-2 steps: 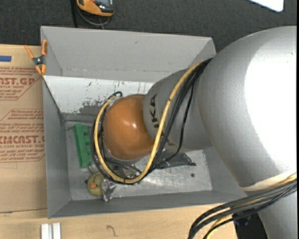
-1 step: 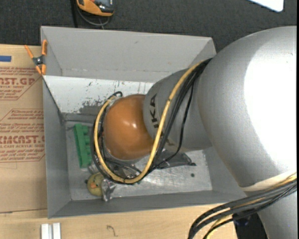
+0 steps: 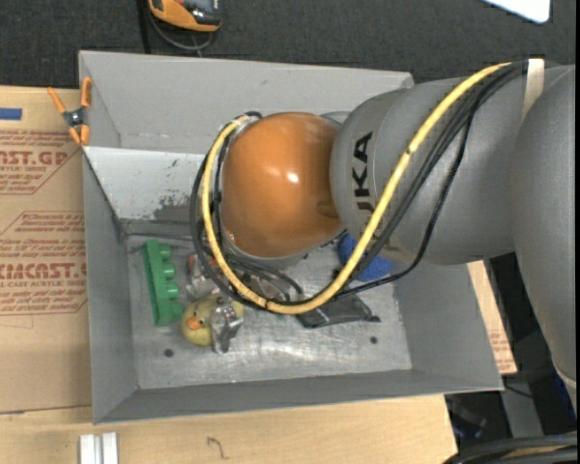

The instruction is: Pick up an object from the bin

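The arm (image 3: 454,182) is seen reaching into the grey metal bin (image 3: 106,298) from the right, and its wrist, which is closed by a round orange cover (image 3: 275,182), is placed over the middle of the bin. A yellow and black cable (image 3: 409,153) is led along the arm and looped around the cover. The gripper (image 3: 222,327) is lowered close to the bin floor in the front left part, just below the orange cover. A small yellow toy (image 3: 197,329), rounded in shape, is found right beside the gripper on its left, and the two appear to be touching; whether the toy is pinched by the claw cannot be told, and it also cannot be told whether the claw is spread or pressed together, because its metal parts are seen only as a small dark cluster. A green building brick (image 3: 161,280) with studs is laid lengthwise just left of the toy, near the left wall. A blue thing (image 3: 367,264) is partly hidden under the arm on the right side, and a flat black piece (image 3: 336,310) is lying on the floor just in front of it.
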`<state>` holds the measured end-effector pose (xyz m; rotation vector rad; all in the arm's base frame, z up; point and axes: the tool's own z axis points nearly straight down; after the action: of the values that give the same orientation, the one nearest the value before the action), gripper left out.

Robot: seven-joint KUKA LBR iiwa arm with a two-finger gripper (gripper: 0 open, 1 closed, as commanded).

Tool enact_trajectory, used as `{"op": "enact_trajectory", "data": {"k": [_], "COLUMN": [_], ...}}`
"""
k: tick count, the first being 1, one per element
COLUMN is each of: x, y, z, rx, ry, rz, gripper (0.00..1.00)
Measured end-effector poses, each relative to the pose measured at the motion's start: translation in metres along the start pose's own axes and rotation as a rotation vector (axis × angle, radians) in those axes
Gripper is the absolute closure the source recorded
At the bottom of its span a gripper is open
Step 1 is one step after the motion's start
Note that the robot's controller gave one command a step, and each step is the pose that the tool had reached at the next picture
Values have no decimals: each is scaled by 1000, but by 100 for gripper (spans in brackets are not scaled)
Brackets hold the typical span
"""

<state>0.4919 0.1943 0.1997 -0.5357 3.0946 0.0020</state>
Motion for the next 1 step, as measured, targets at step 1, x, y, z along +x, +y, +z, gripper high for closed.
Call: {"op": "enact_trajectory", "data": {"k": [1], "x": [0], "y": [0], "z": [0], "rx": [0], "ry": [0], "rz": [0], "gripper": [100]}}
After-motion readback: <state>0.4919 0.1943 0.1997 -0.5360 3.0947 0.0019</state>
